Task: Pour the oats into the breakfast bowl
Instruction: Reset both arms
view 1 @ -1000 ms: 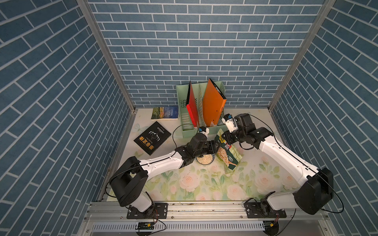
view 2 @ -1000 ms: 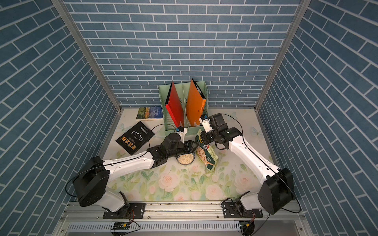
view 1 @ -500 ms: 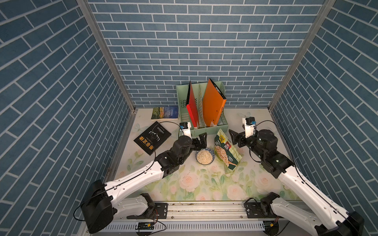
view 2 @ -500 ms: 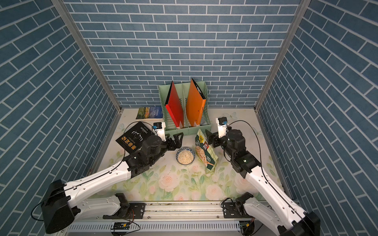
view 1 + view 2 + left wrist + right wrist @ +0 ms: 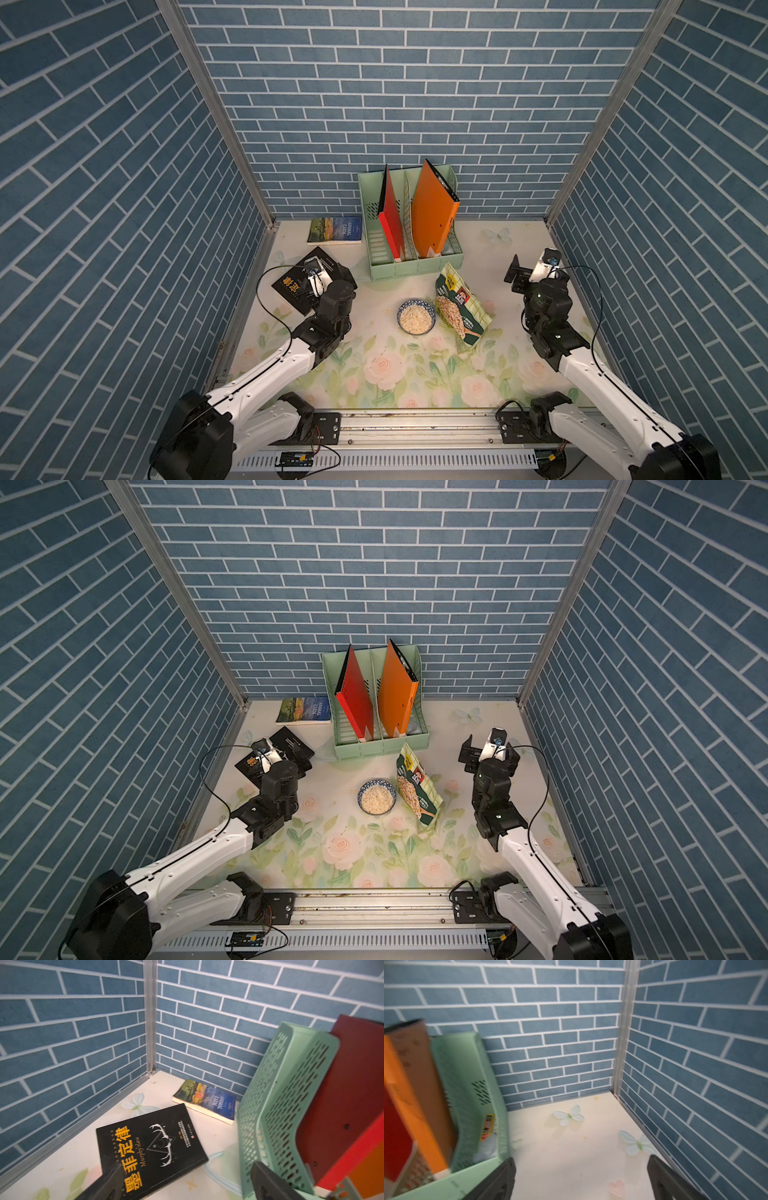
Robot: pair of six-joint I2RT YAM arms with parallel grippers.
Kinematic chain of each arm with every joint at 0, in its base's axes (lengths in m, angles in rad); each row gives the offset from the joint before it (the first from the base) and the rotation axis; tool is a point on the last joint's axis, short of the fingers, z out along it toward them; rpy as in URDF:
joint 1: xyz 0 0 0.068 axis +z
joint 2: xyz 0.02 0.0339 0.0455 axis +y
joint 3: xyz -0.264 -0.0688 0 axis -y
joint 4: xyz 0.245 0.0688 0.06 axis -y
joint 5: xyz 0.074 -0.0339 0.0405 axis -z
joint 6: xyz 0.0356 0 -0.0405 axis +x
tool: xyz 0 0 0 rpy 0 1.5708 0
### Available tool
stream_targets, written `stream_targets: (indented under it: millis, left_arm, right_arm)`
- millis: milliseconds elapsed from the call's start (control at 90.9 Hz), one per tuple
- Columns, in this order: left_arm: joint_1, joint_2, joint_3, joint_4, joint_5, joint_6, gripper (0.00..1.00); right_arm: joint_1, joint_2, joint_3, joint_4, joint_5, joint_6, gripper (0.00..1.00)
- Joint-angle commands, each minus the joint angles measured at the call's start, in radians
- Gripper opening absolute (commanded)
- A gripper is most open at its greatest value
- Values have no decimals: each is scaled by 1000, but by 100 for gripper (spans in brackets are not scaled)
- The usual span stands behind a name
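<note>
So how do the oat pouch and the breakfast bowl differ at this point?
The oat pouch stands tall, crinkly, green-and-cream; the breakfast bowl is low, round, blue-patterned. The bowl holds loose oats in plain sight; the pouch shows only a printed oat picture. Both sit side by side on the floral table.

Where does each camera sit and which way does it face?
Top views: high over the front rail, looking down at the breakfast bowl, oats, pouch; left arm and right arm show.
Left wrist: behind the open left gripper, facing the far left corner, black book, green rack.
Right wrist: behind the open right gripper, facing the far right corner.
Shared: both wrist views catch the green rack.
</note>
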Motion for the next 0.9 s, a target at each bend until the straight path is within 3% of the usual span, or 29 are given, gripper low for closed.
stream_targets:
  millis: [0, 165, 275, 550, 660, 737, 825, 891]
  left_arm:
    - [76, 52, -26, 88, -66, 43, 100]
    - [150, 125, -82, 151, -87, 101, 100]
    - [183, 153, -70, 164, -26, 132, 100]
    - [213, 136, -137, 253, -14, 269, 100]
    - [229, 137, -256, 477, 99, 341, 100]
    - [255, 184, -330, 689, 164, 357, 100]
    - [274, 228, -305, 726, 212, 391, 100]
    - [284, 279, -326, 871, 234, 429, 100]
  right_arm:
    - [-98, 67, -60, 181, -57, 30, 99]
    - [-129, 219, -210, 501, -33, -100, 99]
    - [-142, 309, -240, 556, -82, -105, 100]
    - [-148, 429, -293, 748, -150, -144, 100]
    - [-159, 529, -333, 935, -214, -150, 100]
    - [-160, 548, -318, 914, -308, -184, 99]
    - [-160, 586, -341, 993, -344, -199, 100]
    - [-164, 591, -351, 1019, -343, -193, 99]
